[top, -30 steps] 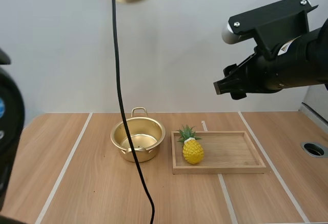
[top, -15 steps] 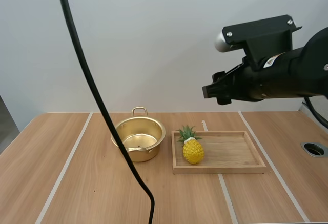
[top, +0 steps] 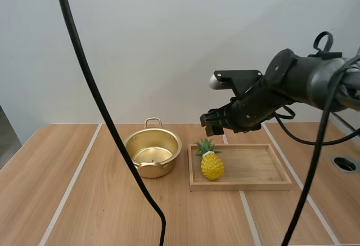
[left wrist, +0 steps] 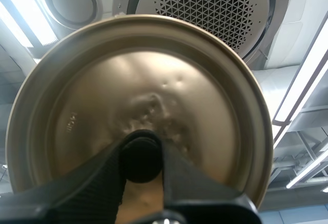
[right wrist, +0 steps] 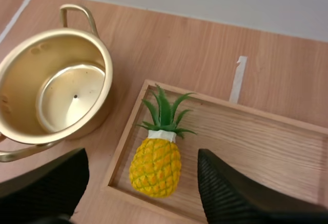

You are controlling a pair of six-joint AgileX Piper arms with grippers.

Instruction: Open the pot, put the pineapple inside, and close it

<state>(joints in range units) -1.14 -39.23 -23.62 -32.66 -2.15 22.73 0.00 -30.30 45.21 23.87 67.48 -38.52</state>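
Yellow, with a green leafy crown, the small toy pineapple (top: 211, 165) lies on its side at the left end of the shallow wooden tray (top: 253, 170). Just off the tray's left edge sits the round golden metal pot (top: 160, 169), lidless and empty. Above the fruit hangs the right gripper (top: 212, 124), fingers spread wide, holding nothing. The left gripper (left wrist: 142, 157) pinches the black knob (left wrist: 141, 149) of the golden lid (left wrist: 205, 116). The pick-up seems in hand; it calls for a straight descent and a squeeze around the fruit's body.
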